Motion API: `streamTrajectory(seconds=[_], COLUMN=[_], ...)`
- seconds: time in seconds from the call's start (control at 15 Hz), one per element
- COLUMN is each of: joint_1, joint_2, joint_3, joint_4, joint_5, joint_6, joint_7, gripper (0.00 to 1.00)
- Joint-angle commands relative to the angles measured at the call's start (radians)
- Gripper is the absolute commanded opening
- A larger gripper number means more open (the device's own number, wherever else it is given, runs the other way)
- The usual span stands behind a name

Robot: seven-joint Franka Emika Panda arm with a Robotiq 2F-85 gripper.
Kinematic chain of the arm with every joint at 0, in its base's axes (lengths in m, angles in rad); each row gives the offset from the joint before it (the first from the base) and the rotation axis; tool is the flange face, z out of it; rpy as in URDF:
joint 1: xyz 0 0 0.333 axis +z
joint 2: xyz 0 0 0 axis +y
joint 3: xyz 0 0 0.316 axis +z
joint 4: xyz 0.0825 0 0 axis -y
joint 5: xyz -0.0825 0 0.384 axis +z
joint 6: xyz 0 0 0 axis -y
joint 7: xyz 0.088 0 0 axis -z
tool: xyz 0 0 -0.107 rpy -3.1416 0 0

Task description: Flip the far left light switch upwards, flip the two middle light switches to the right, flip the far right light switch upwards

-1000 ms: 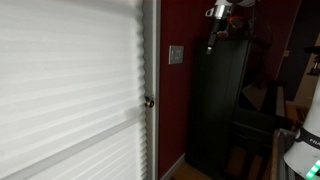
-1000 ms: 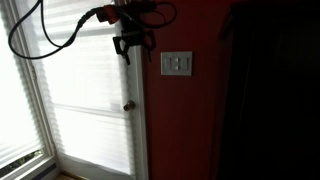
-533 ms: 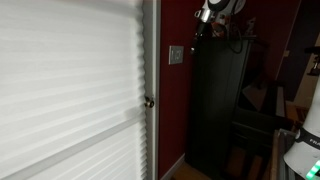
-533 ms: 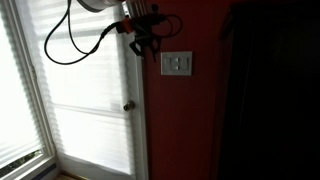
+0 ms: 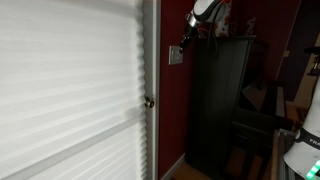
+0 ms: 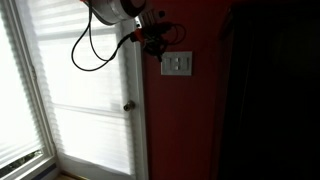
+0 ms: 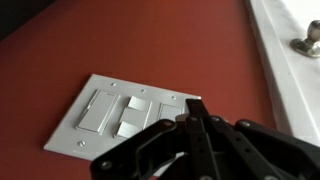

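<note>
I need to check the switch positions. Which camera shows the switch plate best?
The wrist view: the switch plate shows large, rockers distinct, though the gripper hides its lower right. Both exterior views show it only as a small pale square.

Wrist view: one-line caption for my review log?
End effector poised close over the pale switch plate on a red wall, door knob at right.

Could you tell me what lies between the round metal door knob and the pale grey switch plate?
Wrist view: only bare dark red wall and the white door frame separate the round metal door knob from the pale grey wall plate.
</note>
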Motion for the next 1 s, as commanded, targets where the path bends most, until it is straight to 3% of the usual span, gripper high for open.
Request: streamTrajectory(seconds=[0.0,0.93], joint_1=[-0.038,-0.051], joint_2=[0.087,0.157], joint_3=[0.024,0.047], joint_4=[0.075,0.117], joint_5=[-0.044,-0.068], joint_6=[0.071,0.163], joint_7=[0.081,0.15], gripper=[0.0,0.0])
